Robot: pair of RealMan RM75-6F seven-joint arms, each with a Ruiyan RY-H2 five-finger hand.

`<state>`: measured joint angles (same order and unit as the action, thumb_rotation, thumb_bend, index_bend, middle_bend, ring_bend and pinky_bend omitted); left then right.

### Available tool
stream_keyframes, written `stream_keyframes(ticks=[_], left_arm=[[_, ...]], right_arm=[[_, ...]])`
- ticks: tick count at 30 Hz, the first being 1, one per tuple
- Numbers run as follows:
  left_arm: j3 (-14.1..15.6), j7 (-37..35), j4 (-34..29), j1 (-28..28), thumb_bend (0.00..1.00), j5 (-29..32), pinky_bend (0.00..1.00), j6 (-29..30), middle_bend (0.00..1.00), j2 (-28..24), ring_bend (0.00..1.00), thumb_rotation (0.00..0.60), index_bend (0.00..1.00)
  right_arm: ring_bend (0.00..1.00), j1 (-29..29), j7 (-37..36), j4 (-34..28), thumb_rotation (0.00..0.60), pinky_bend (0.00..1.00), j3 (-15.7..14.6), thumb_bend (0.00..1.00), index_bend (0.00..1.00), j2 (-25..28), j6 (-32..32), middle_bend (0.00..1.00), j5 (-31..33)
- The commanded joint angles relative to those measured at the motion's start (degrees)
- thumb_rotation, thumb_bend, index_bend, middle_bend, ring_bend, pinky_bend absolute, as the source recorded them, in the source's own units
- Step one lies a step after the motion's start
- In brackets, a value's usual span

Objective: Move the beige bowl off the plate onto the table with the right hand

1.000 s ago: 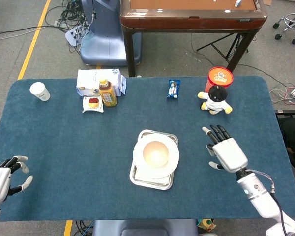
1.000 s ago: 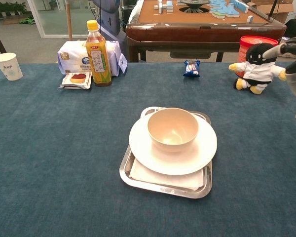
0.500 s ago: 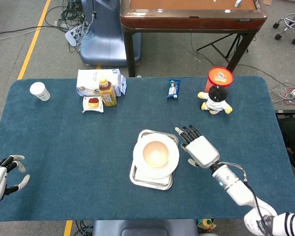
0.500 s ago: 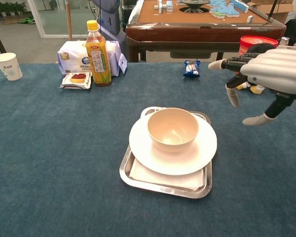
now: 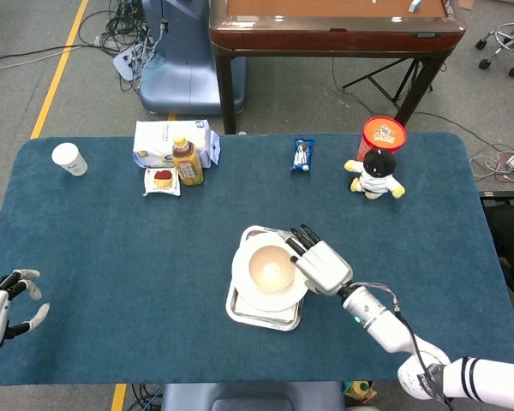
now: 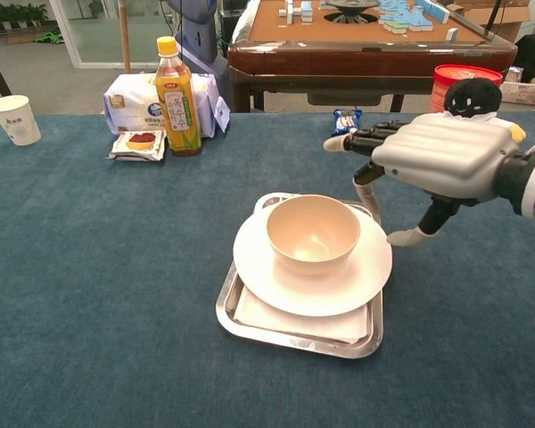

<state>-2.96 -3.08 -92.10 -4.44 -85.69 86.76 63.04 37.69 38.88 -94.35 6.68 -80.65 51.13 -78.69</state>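
Observation:
The beige bowl (image 5: pixel 271 266) (image 6: pixel 312 234) sits upright on a white plate (image 5: pixel 250 291) (image 6: pixel 276 285), which rests on a steel tray (image 5: pixel 261 318) (image 6: pixel 294 339) near the table's middle front. My right hand (image 5: pixel 319 262) (image 6: pixel 428 160) hovers just right of the bowl, fingers spread and stretched to the plate's right edge, holding nothing. It does not touch the bowl's rim. My left hand (image 5: pixel 2 301) is at the table's front left corner, fingers apart and empty; the chest view does not show it.
At the back left stand a paper cup (image 5: pixel 69 158) (image 6: pixel 13 119), a tea bottle (image 5: pixel 186 161) (image 6: pixel 176 96), a tissue pack (image 5: pixel 158 141) and a wrapped snack (image 5: pixel 162 181). A blue packet (image 5: pixel 301 156), a plush penguin (image 5: pixel 375 174) and a red canister (image 5: pixel 383 134) are at the back right.
My right hand has swept left across the table from its right side to the plate's right edge. The left hand has drawn back slightly. Bowl, plate and tray have not moved.

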Motion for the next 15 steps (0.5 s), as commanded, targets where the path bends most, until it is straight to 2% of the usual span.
stream_keyframes(ticks=[1,15], left_arm=[[0.0,-0.2,0.0,0.0,0.26,0.1,0.52,0.0,0.34,-0.1,0.34,0.600,0.57],[-0.2,-0.3,0.0,0.2,0.26,0.1,0.52,0.2,0.34,-0.3,0.34,0.600,0.57]], right_arm=[[0.00,0.8,0.8,0.1,0.600,0.02,-0.4,0.31,0.50,-0.6,-0.6,0.00,0.4],[0.00,2.8,3.8,0.4,0.600,0.02,-1.6,0.34,0.50,-2.6,-0.2,0.00,3.1]])
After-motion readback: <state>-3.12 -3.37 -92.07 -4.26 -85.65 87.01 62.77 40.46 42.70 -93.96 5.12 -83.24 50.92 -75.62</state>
